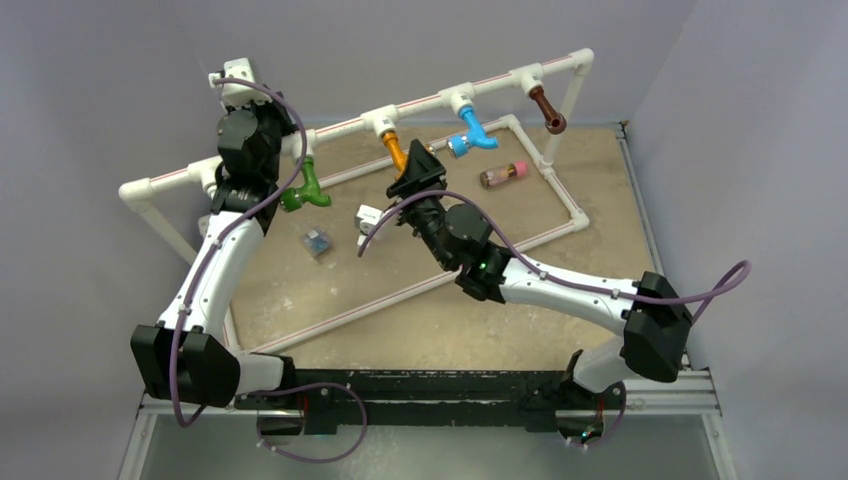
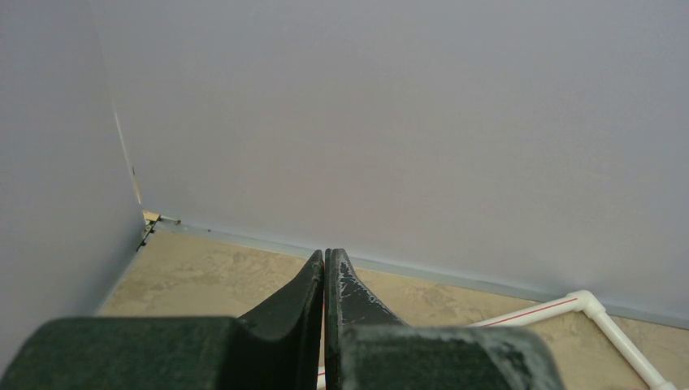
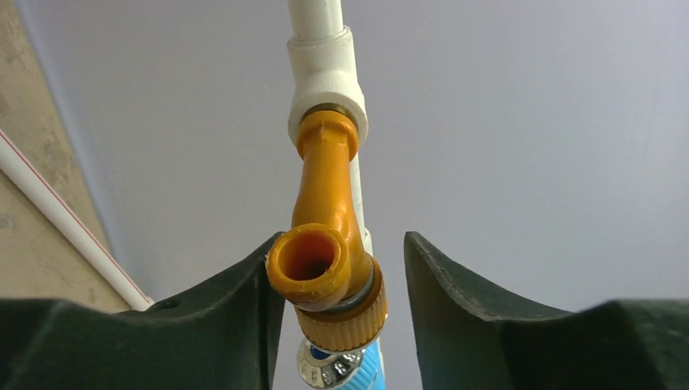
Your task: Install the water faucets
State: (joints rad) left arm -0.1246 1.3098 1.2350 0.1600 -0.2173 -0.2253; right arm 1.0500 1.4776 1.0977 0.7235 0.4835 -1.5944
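Observation:
Four faucets hang from the raised white pipe rail (image 1: 430,100): green (image 1: 305,190), orange (image 1: 395,150), blue (image 1: 472,133) and brown (image 1: 547,110). My right gripper (image 1: 415,168) is open around the orange faucet (image 3: 325,203), which is seated in a white tee joint (image 3: 325,81). Its left finger (image 3: 244,301) touches the nozzle, and the right finger (image 3: 455,301) stands apart. My left gripper (image 1: 235,85) is up at the rail's left end. In the left wrist view it (image 2: 325,253) is shut and empty, pointing at the back wall.
A clear cylinder with a pink end (image 1: 503,173) and a small bluish part (image 1: 318,240) lie on the tan mat. A low white pipe frame (image 1: 565,195) borders the mat. Grey walls stand close behind and at both sides.

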